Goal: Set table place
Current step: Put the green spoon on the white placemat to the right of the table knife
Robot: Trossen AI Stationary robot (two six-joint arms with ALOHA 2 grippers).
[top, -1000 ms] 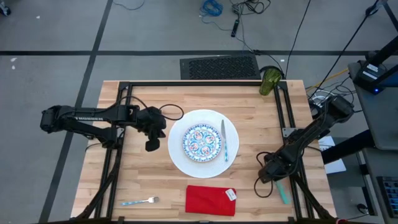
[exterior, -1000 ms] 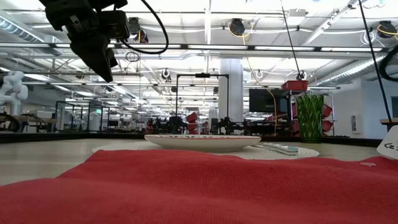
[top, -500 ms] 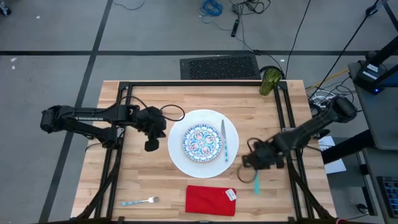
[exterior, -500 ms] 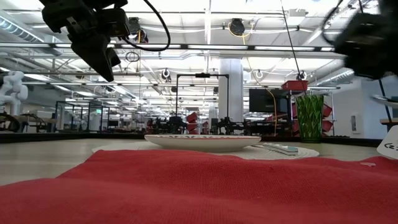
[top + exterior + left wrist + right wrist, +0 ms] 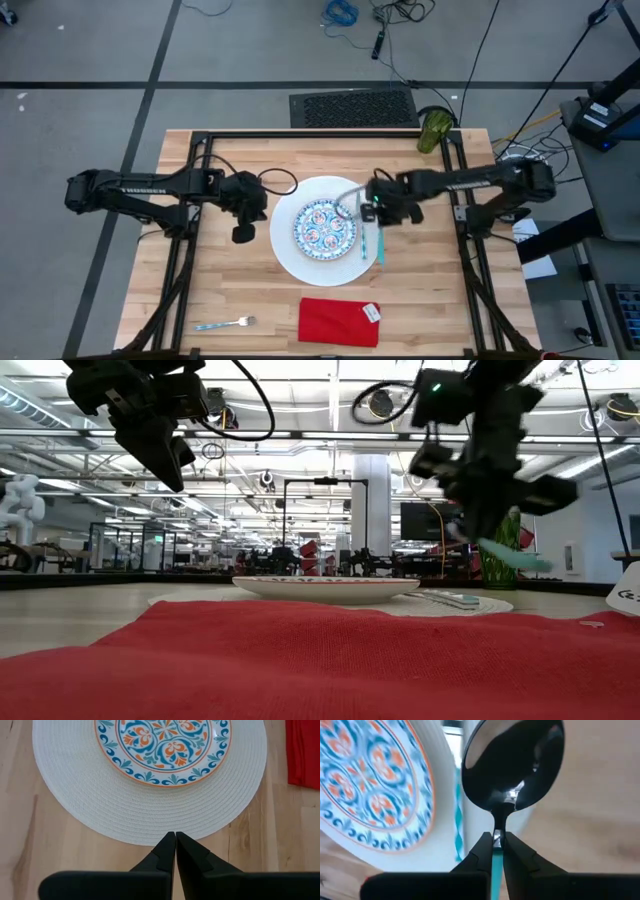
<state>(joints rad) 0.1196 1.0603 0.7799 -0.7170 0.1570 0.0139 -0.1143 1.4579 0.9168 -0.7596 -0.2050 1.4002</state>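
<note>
A big white placemat (image 5: 287, 250) lies mid-table with a small blue-patterned plate (image 5: 325, 228) on it and a teal-handled knife (image 5: 361, 222) on its right side. My right gripper (image 5: 369, 206) hovers over the placemat's right side, shut on the teal-handled spoon (image 5: 512, 762). My left gripper (image 5: 175, 837) is shut and empty, above the table just left of the big placemat (image 5: 150, 815). A red napkin (image 5: 338, 322) and a silver fork (image 5: 226, 323) lie near the front edge. A green cup (image 5: 433, 130) stands at the far right corner. My right gripper pinches the spoon between its two fingers where the silver neck meets the teal handle (image 5: 496, 837). The arm comes about level from the table's right. The bowl sticks out beyond the fingertips. The teal handle (image 5: 379, 245) trails toward the near edge. The spoon is lifted clear of the placemat.
Black frame rails (image 5: 455, 190) run along the table's sides and far edge. Bare wood shows left of the big placemat (image 5: 220, 280) and right of it (image 5: 420, 270). The napkin (image 5: 300, 660) fills the low view's foreground.
My right gripper has risen from the table's near right part with the spoon and swung toward the far left, over the big placemat's right side, turning as it went. The spoon has been lifted clear of the table. My left arm has kept still.
</note>
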